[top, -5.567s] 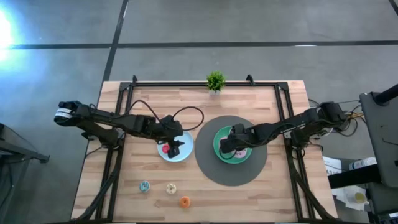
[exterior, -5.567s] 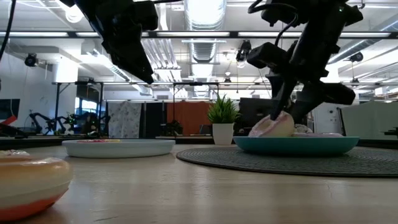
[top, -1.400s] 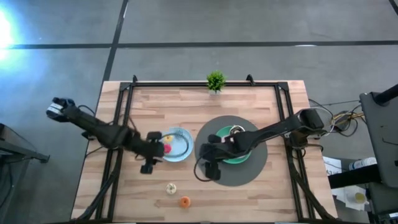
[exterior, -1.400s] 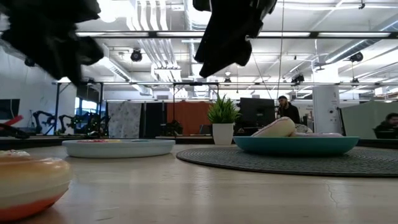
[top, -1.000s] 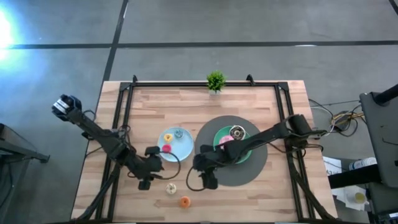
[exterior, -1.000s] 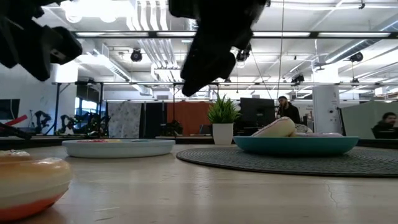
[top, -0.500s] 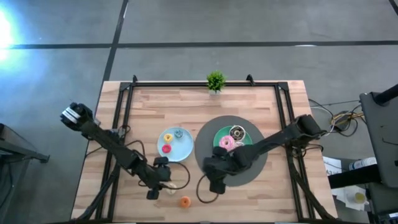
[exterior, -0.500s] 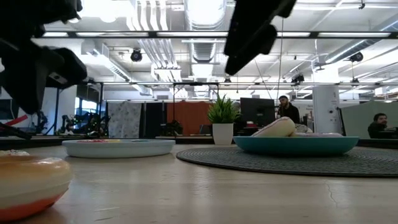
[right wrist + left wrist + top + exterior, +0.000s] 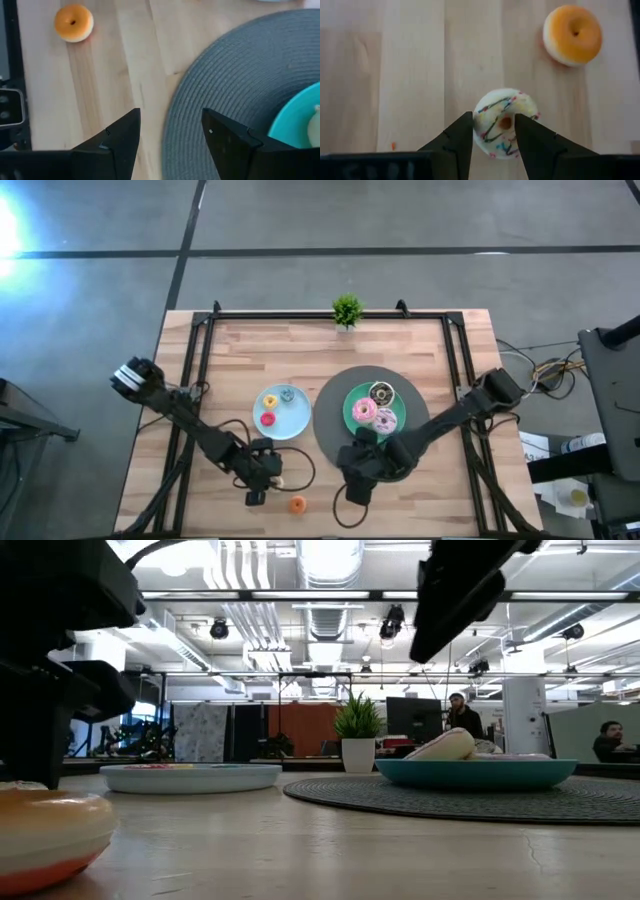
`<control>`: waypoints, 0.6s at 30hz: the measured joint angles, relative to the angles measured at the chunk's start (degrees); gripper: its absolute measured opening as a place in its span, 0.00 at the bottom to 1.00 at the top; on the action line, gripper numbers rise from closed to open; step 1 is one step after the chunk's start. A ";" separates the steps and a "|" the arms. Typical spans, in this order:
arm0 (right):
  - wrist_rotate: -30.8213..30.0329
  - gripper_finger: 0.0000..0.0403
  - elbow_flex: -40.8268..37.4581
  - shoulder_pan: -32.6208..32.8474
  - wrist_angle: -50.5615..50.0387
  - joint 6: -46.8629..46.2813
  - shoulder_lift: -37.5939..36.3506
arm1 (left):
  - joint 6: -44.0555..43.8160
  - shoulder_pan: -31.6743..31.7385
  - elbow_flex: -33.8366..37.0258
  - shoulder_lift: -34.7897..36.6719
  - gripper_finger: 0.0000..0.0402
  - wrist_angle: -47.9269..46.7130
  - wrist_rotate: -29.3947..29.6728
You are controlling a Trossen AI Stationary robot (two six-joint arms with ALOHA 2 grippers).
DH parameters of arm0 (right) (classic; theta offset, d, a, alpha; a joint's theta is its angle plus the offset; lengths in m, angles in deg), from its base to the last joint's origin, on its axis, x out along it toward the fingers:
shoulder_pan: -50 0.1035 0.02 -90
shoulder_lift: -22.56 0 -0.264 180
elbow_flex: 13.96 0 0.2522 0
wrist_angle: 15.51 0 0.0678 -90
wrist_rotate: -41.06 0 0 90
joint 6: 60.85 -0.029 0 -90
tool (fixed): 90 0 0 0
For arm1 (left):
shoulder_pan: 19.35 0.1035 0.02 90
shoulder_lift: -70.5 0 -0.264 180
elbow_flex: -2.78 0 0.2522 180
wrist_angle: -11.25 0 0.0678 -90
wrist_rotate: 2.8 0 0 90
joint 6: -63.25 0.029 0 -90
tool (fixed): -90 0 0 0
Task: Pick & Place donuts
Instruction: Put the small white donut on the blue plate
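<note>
Two plates sit mid-table in the high view: a light-blue plate (image 9: 282, 412) with a pink donut (image 9: 266, 419), a yellow one and a teal one, and a green plate (image 9: 352, 398) on a round grey mat (image 9: 330, 440) with a chocolate donut (image 9: 381, 392) and two pink-frosted ones. An orange donut (image 9: 297, 504) lies on the wooden table (image 9: 420, 500) near its front edge. No writing is readable. In the low view, both plates show side-on and the orange donut sits close by. In the left wrist view, the left gripper (image 9: 493, 131) is open, its fingers straddling a cream sprinkled donut (image 9: 505, 121). In the right wrist view, the right gripper (image 9: 171, 127) is about half open and empty above the mat's edge.
</note>
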 joint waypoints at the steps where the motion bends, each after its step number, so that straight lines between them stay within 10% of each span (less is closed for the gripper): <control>1: -0.33 0.50 -0.03 0.32 0.03 -0.49 0.00 | -0.19 0.00 -0.31 -0.42 0.29 -0.70 -0.38; 9: -4.34 0.50 -0.09 1.57 -0.40 -2.45 -1.38 | 0.99 0.32 -4.61 -2.50 0.04 -4.86 -0.45; 18: -13.78 0.44 -0.20 2.08 -6.83 -7.05 -6.54 | 7.84 9.34 -12.03 3.83 0.00 -22.76 9.98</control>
